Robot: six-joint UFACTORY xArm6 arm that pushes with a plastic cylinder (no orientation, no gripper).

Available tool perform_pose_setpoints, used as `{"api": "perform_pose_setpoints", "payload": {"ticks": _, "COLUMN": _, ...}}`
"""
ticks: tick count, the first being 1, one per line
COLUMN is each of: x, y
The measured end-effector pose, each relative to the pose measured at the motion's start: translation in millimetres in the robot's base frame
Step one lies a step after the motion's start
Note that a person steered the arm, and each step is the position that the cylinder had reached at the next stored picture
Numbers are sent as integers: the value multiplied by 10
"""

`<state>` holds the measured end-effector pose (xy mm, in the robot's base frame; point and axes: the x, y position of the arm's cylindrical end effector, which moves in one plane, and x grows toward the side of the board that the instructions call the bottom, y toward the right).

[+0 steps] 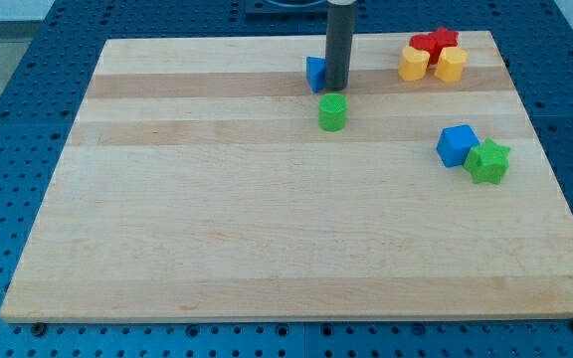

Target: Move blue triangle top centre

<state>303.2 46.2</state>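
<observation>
On a pale wooden board (267, 229) over blue pegboard (8, 119), my tip (337, 89), a bare rod without pincer, touches the blue triangle (314, 74) near top centre, above a green cylinder (333, 112).

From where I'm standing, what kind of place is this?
Probably a robotics lab bench. A wooden board lies on a blue perforated table, my tip touches a blue triangle, and toy blocks like the green cylinder sit about.
</observation>
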Motion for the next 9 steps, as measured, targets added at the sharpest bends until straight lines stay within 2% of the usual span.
{"api": "perform_pose_setpoints", "payload": {"ticks": 3, "x": 24, "y": -222}}
{"api": "perform_pose_setpoints", "payload": {"ticks": 7, "x": -422, "y": -278}}
{"api": "perform_pose_setpoints", "payload": {"ticks": 8, "x": -316, "y": -278}}
{"api": "perform_pose_setpoints", "payload": {"ticks": 9, "x": -19, "y": -208}}
